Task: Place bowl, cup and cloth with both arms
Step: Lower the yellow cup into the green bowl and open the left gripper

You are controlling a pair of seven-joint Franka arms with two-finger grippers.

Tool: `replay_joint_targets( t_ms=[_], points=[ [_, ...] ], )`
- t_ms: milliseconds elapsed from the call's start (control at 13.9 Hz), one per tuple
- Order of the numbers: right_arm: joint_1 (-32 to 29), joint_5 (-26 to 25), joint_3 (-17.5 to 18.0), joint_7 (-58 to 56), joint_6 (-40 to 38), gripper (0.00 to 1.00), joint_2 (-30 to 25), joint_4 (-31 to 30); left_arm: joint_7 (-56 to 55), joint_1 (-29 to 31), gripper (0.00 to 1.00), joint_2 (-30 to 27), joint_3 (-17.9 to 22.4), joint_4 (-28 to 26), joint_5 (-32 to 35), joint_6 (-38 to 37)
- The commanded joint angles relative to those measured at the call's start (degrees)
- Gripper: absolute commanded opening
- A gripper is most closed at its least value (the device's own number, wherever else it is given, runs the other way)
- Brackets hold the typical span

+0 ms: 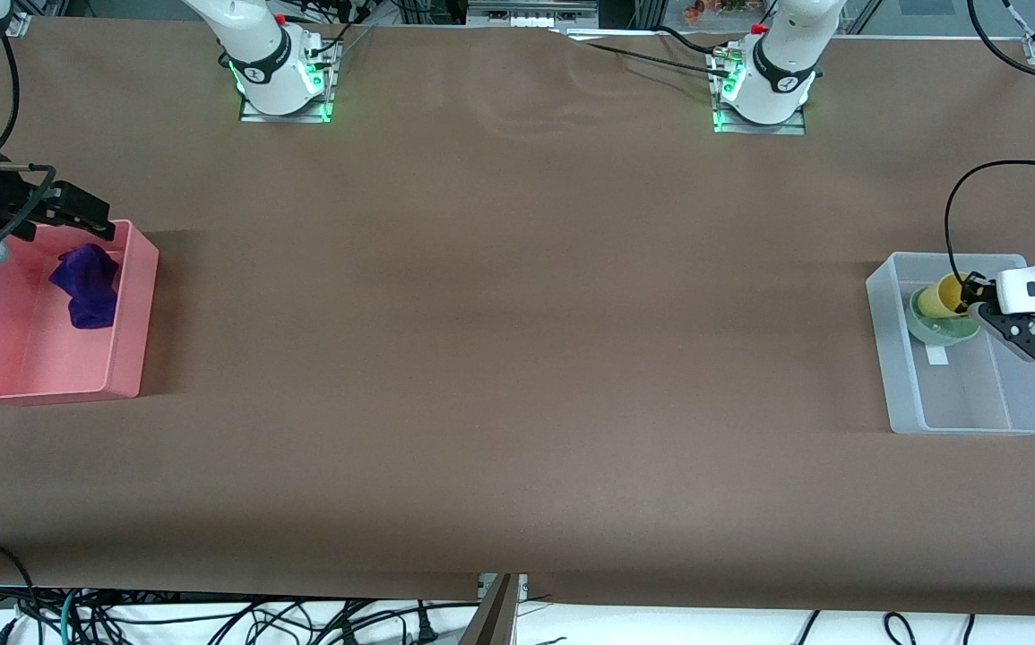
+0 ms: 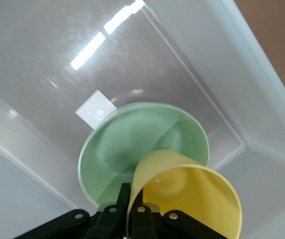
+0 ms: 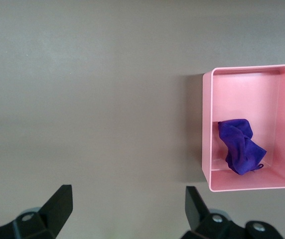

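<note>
I see the left gripper [image 1: 974, 296] clenched on the rim of the yellow cup [image 1: 949, 294], which tilts inside the mint-green bowl [image 1: 934, 327] (both in the clear bin [image 1: 974, 421] at the left arm's end). My right gripper [image 1: 87, 215] hangs released over the pink bin [image 1: 51, 385], where the purple cloth [image 1: 87, 285] lies bunched.

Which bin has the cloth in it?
The pink bin at the right arm's end holds the purple cloth; the clear bin holds bowl and cup.
</note>
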Motion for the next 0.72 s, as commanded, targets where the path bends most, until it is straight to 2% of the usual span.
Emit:
replay_joint_targets(
  t_ms=[0,216,289,361,433,649],
  points=[
    [-0.1,-0.2,0.1,-0.6,-0.4,1.0,0.3,0.8,0.6,0.1,0.0,0.8,-0.4,0.8,2.0,3.3],
    [-0.1,-0.2,0.1,-0.8,-0.3,1.0,0.3,0.8,0.5,0.1,0.0,1.0,-0.5,0.7,2.0,3.3],
    [-0.1,-0.3,0.1,-0.9,-0.3,1.0,0.3,0.8,0.5,0.1,0.11,1.1,-0.4,0.7,2.0,3.3],
    [-0.1,-0.3,0.1,-0.9,-0.2,1.0,0.3,0.8,0.6,0.2,0.65,1.0,-0.5,0.7,2.0,3.2],
    [-0.1,-0.4,0.1,-0.9,-0.1,1.0,0.3,0.9,0.8,0.2,1.0,0.7,-0.5,0.7,2.0,2.9],
    [-0.1,-0.3,0.1,-0.8,-0.1,1.0,0.4,1.1,1.2,0.0,1.0,-1.8,-1.0,0.9,1.4,-0.1]
  ],
)
